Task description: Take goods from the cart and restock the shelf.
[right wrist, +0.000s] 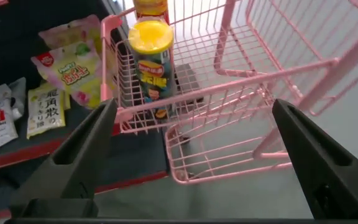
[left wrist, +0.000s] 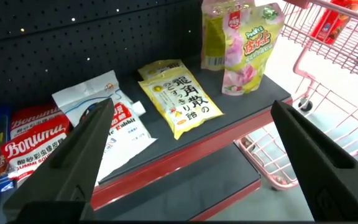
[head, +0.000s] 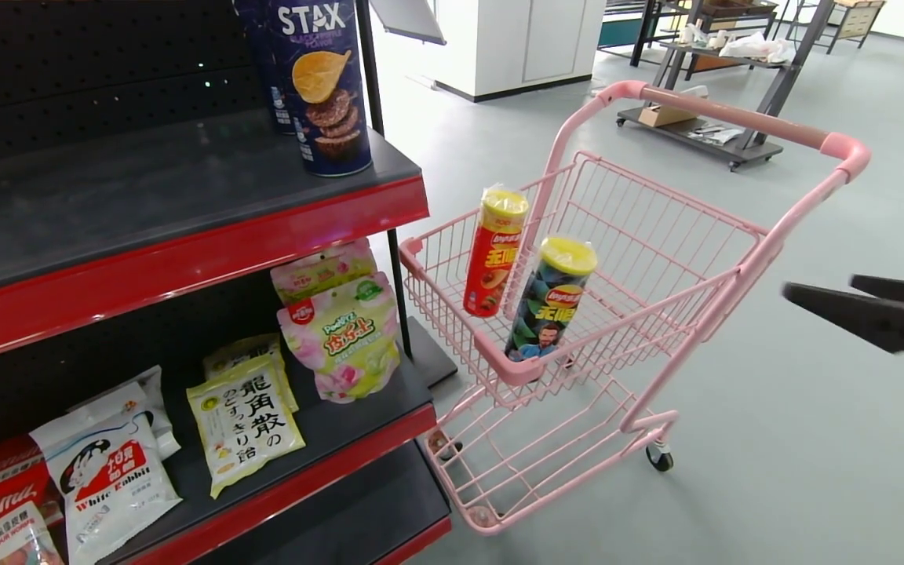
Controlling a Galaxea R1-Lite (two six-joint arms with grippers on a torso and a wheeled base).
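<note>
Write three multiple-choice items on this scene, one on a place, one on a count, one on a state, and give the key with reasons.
1. The blue can stands: A on the floor; B on the upper shelf; C on the lower shelf.
2. Cans standing in the pink cart: A one; B two; C four.
3. The right gripper is: A open and empty; B shut on a can; C shut on a bag.
Key: B, it stands at that shelf's end; B, a red can and a dark can with a yellow lid; A, it gapes wide with nothing held.
</note>
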